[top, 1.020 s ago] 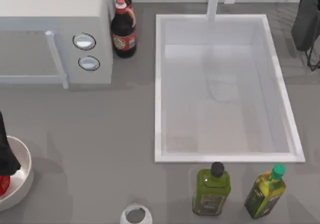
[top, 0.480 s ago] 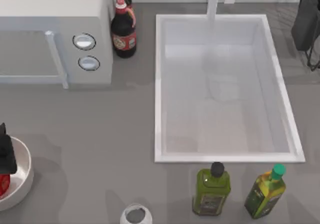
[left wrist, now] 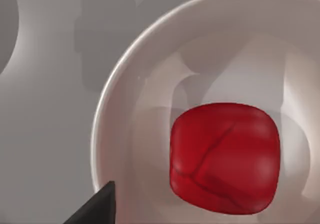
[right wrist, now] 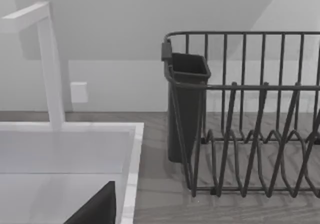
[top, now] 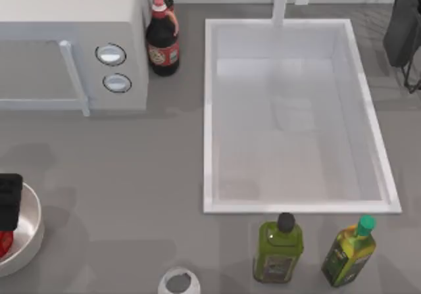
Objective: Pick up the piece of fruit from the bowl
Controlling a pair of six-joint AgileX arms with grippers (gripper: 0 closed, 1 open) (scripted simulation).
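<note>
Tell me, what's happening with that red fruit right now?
Left pincer above the bowl. Piece of fruit in bowl, ungrasped. Nothing blocking.

A grey counter (top: 131, 156) is seen with a white sink (top: 209, 110) set into it, backed by a pale wall (right wrist: 125, 13).

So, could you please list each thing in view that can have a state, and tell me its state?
piece of fruit: lying in the bowl, not gripped.
bowl: upright on the counter, holding the fruit.
left end effector: above the bowl at the counter's left edge.
microwave: door shut.
sink: no water.
four bottles: upright, capped.
</note>
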